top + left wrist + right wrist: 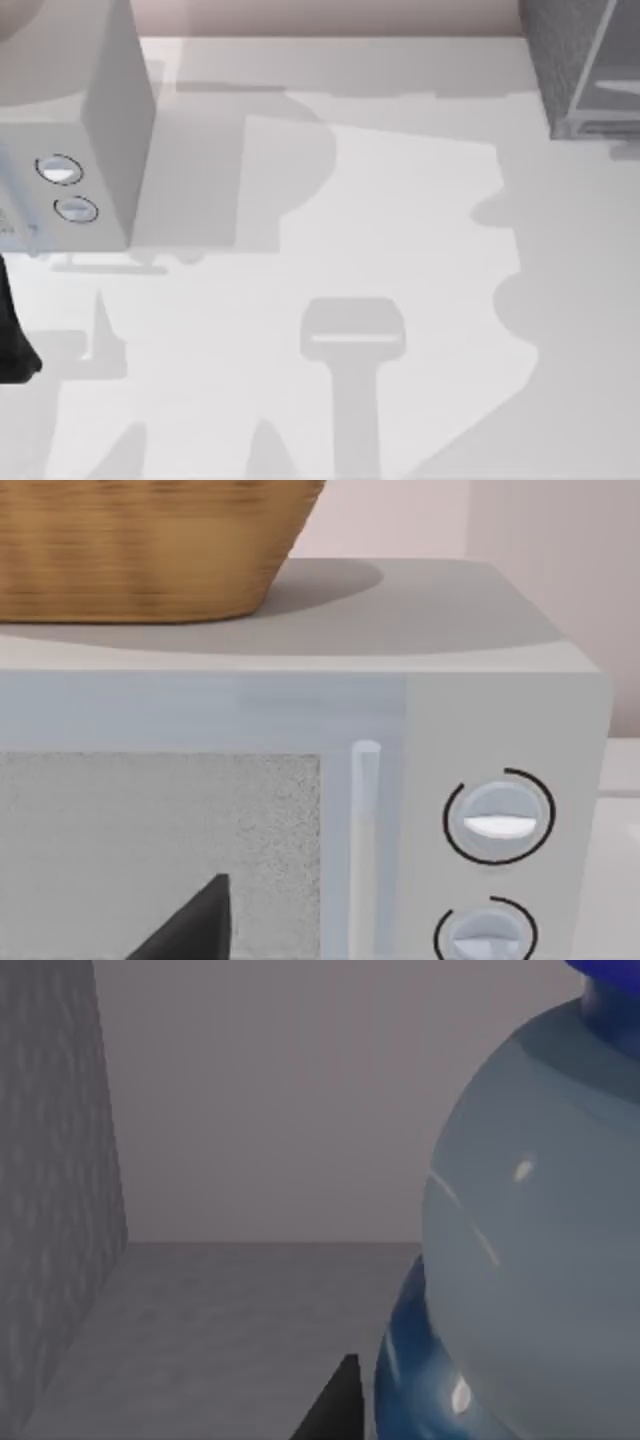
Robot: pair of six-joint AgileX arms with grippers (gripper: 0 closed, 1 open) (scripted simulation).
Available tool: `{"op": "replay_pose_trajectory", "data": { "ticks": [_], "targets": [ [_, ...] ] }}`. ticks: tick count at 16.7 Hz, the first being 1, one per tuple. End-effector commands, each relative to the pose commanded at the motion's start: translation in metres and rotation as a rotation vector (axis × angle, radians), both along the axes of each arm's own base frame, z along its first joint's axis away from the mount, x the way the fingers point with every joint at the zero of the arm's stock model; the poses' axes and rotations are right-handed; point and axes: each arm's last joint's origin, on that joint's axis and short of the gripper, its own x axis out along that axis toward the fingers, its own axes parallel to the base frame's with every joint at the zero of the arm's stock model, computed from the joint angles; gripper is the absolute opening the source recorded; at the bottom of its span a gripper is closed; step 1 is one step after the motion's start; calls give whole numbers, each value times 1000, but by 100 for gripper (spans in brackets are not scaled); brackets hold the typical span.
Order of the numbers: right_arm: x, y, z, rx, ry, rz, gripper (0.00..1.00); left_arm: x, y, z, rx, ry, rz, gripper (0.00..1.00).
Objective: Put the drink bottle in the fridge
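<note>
The fridge stands at the far right corner of the table, its paler panel swung aside, so the dark speckled box looks open to take something in. In the right wrist view its grey inner wall and floor stretch ahead, which suggests the right arm has reached inside the cabinet.

At the left side sits the microwave with two round dials, a woven basket on its top (neither matters to the job). The left arm waits at the left edge facing the microwave; whether its pincer is open or closed I cannot tell.

The drink bottle looms right against the right wrist camera, blue cap uppermost, label low, apparently upright within the fridge. One dark fingertip shows just beside it, but I cannot tell if the pincer grips it or has let go.
</note>
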Motion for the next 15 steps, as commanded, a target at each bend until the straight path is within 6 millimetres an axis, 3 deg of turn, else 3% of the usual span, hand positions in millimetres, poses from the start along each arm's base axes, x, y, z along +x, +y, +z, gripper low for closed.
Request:
{"op": "replay_pose_trajectory", "data": {
  "ticks": [3,10,15],
  "targets": [
    [12,-8,-18,-1,-11,1,1,0,0,0,0,0,0,100],
    [16,-6,-23,4,0,10,1,0,0,0,0,0,0,100],
    [62,-8,-23,3,-6,14,1,0,0,0,0,0,0,100]
  ]
}}
